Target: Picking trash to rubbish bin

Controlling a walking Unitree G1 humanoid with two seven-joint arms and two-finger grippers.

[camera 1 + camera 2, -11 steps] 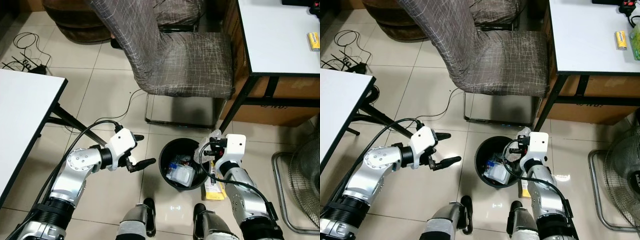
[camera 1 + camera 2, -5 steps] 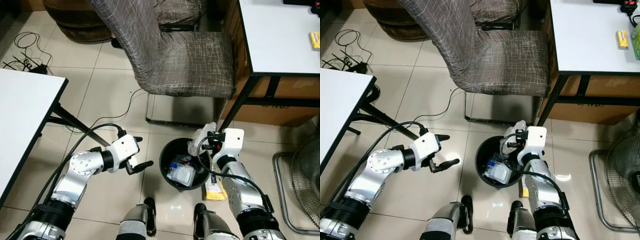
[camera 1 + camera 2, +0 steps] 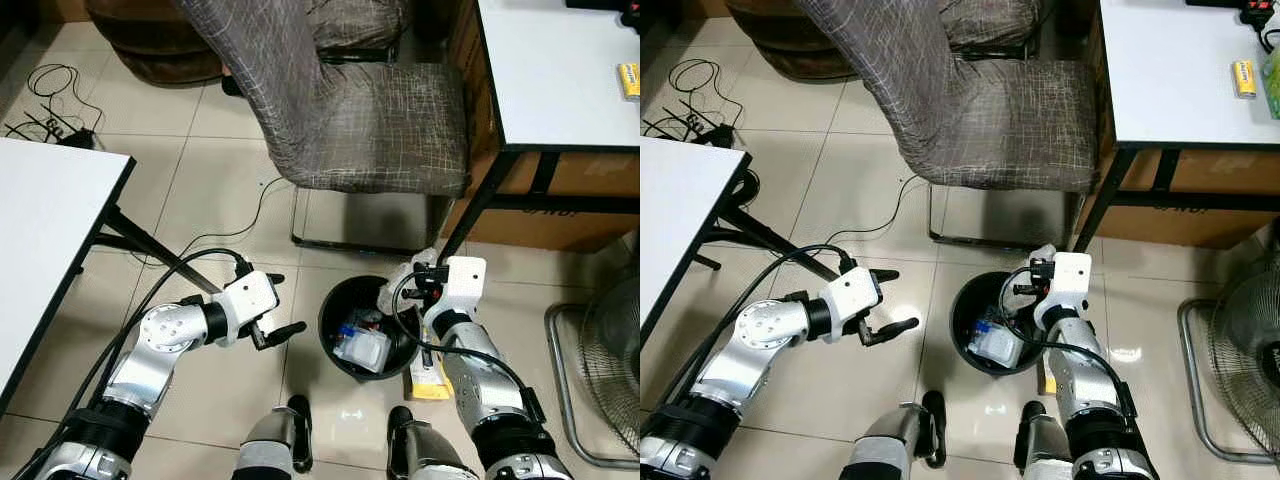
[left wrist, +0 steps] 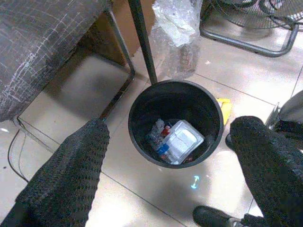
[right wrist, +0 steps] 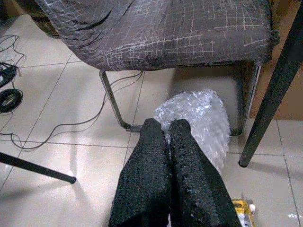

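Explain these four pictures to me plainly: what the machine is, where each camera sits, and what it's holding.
This is a humanoid robot with two silver arms that end in black two-finger grippers. Two pictures come from cameras on its head, looking down at the tiled floor; the other two come from cameras on its wrists, looking along the fingers.

At its feet stands a black rubbish bin that already holds a clear plastic container. The right gripper is shut on a wad of bubble wrap at the bin's far rim. The left gripper is open beside the bin, holding nothing. A yellow packet lies on the floor by the bin, and a grey chair stands behind it.
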